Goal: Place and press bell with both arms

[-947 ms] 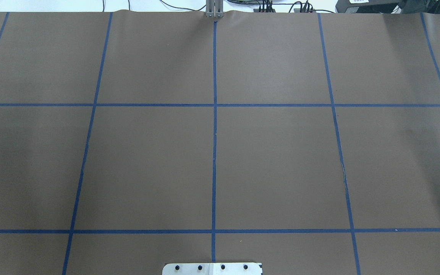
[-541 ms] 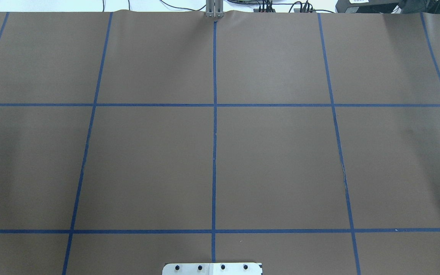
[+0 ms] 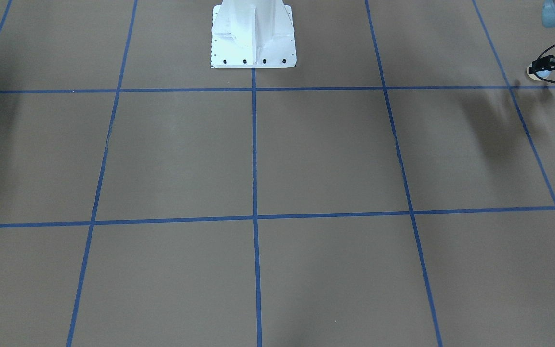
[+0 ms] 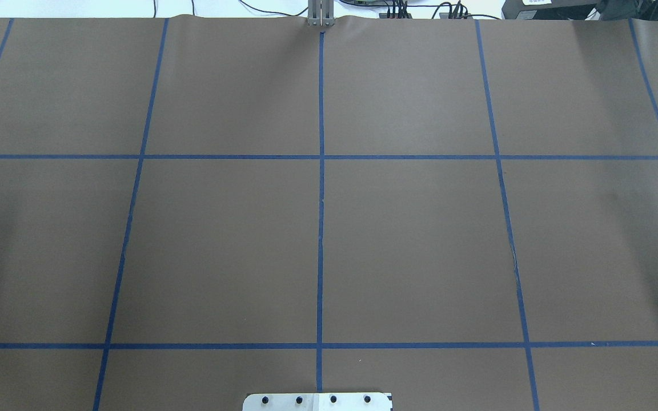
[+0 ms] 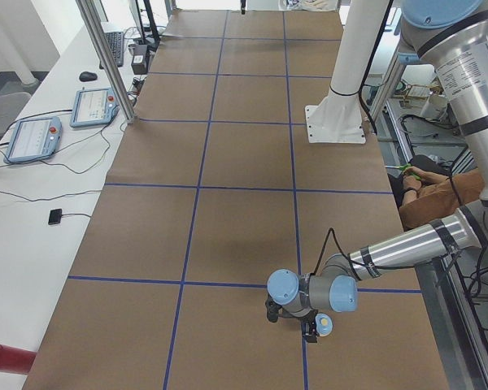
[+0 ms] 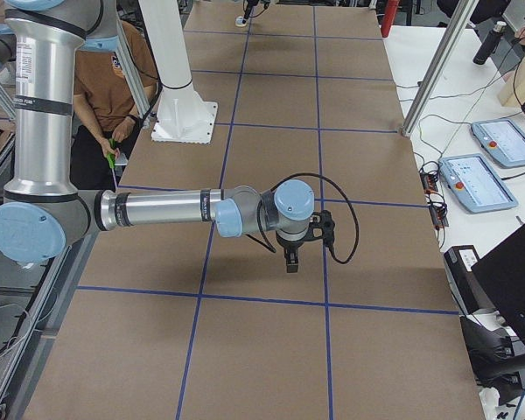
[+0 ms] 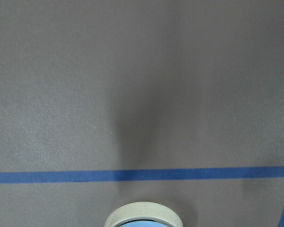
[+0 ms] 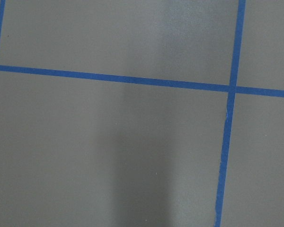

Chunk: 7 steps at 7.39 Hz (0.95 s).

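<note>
Brown paper ruled into squares by blue tape covers the tabletop (image 4: 220,245). At the upper right edge of the front-facing view, the left black two-finger claw (image 3: 542,71) is open beside the small round call bell with light blue dome and cream base ring (image 7: 144,213). To place it well, keep the base level and set it down gently before letting go. The right black claw (image 6: 289,262) points down at mid-frame in the right side view; whether it is released or clenched, I cannot tell.

Silver arms (image 6: 157,210), blue caps (image 6: 295,199), seemingly cabled
</note>
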Each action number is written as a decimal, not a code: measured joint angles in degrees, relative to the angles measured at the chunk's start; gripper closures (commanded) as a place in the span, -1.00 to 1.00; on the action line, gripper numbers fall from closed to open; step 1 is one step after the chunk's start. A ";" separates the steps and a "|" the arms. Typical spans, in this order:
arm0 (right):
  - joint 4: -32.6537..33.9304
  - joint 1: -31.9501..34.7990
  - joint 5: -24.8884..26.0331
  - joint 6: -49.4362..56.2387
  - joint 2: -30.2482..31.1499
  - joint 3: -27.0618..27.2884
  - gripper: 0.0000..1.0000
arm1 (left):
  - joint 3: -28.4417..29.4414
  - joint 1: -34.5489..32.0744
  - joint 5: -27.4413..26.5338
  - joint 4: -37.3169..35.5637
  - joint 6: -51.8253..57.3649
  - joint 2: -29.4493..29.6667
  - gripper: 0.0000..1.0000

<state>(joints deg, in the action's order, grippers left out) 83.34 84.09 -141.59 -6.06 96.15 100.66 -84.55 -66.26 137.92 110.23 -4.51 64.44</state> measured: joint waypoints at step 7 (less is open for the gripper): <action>-0.37 -0.45 0.00 0.02 0.00 -0.09 -1.00 | 2.23 3.46 -1.16 0.80 -0.09 -0.03 -0.99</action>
<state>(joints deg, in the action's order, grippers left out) 82.97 83.63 -141.59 -6.04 96.15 100.56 -82.33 -62.81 136.77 111.04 -4.59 64.41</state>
